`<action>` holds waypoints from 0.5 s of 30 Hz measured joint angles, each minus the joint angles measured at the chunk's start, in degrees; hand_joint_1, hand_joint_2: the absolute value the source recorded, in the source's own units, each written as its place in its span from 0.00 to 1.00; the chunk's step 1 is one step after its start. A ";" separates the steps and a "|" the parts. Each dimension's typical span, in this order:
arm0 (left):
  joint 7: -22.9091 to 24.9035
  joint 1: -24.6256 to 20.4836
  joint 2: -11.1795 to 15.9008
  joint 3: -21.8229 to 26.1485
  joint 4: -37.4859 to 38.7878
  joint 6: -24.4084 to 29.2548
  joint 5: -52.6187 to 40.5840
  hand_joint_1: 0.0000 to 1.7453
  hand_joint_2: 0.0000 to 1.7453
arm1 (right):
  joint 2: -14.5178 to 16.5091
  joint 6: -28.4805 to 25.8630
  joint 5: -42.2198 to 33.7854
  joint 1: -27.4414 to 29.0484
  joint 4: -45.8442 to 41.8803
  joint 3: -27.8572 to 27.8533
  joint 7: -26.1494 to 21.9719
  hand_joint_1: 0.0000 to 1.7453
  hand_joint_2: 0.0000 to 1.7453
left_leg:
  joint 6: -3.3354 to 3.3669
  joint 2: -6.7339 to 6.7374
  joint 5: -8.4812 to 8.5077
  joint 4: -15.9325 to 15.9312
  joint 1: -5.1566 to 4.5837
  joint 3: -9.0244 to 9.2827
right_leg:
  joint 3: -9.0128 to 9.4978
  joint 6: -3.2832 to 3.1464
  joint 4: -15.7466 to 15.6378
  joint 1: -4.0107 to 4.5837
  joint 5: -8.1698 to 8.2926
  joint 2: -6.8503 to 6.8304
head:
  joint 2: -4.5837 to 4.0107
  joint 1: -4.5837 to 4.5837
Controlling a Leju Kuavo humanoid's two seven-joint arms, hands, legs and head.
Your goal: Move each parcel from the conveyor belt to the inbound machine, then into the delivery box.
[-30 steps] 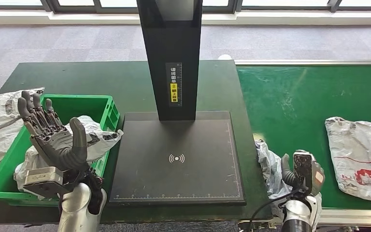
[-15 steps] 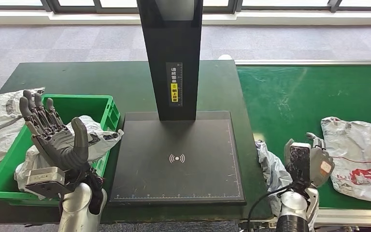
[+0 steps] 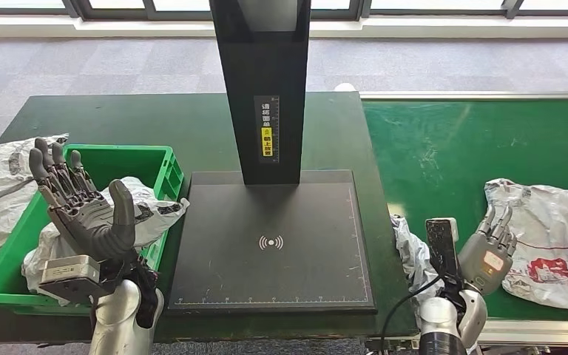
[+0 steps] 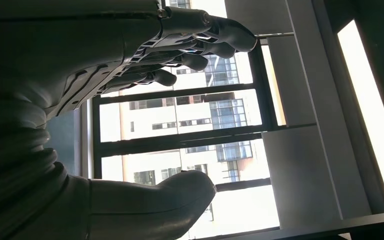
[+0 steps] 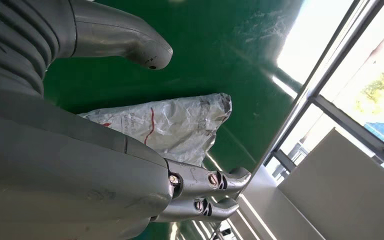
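Now reaching for pickup, judging by the layout. Right hand (image 3: 490, 248) raised over the near edge of the conveyor belt (image 3: 444, 148), fingers spread and holding nothing, just beside the near-left edge of the white parcel (image 3: 551, 240) lying flat on the belt at far right; seen from the right wrist, thumb and fingers apart with the crumpled parcel (image 5: 172, 125) lying between them on the green surface, not yet touched. Likely opened wide so as to close around loose, slippery plastic film. Another crumpled bag (image 3: 412, 255) at the near-left edge of the belt, close beside the right wrist.

Left hand (image 3: 81, 211) held up, palm open, fingers spread, empty, above the green delivery box (image 3: 159, 166) at near left; probably parked there, ready to receive. Inside the box already, one white parcel (image 3: 144, 207); a further bag (image 3: 0, 185) draped outside its left wall. Inbound machine platform (image 3: 274, 244) bare in the middle, black post (image 3: 262, 81) rising at its far side, placed between belt and box so each parcel passes over it on the way left.
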 joint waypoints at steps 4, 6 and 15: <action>-0.09 0.01 0.01 0.01 0.00 0.10 0.04 0.00 1.00 | 0.00 -1.18 2.18 1.37 0.01 0.07 0.57 0.00 1.00 | 0.00 0.00 0.00 0.00 0.00 -0.01 | 0.00 0.00 0.00 0.00 0.00 -0.01 | 0.00 0.00; -0.10 0.02 0.01 0.00 -0.01 0.17 0.04 0.00 1.00 | 0.00 -1.39 2.67 1.93 -0.01 0.06 0.88 0.00 1.00 | 0.00 0.00 0.00 0.00 0.00 -0.02 | 0.00 0.00 0.00 -0.01 0.00 0.00 | 0.00 0.00; 0.03 0.06 0.01 0.01 -0.43 0.61 0.02 0.00 1.00 | -0.14 -1.02 6.53 2.76 -1.23 -0.89 4.75 0.00 1.00 | 0.00 0.04 0.00 0.00 0.00 -0.02 | -0.03 0.00 0.00 -0.01 0.00 0.02 | 0.00 0.00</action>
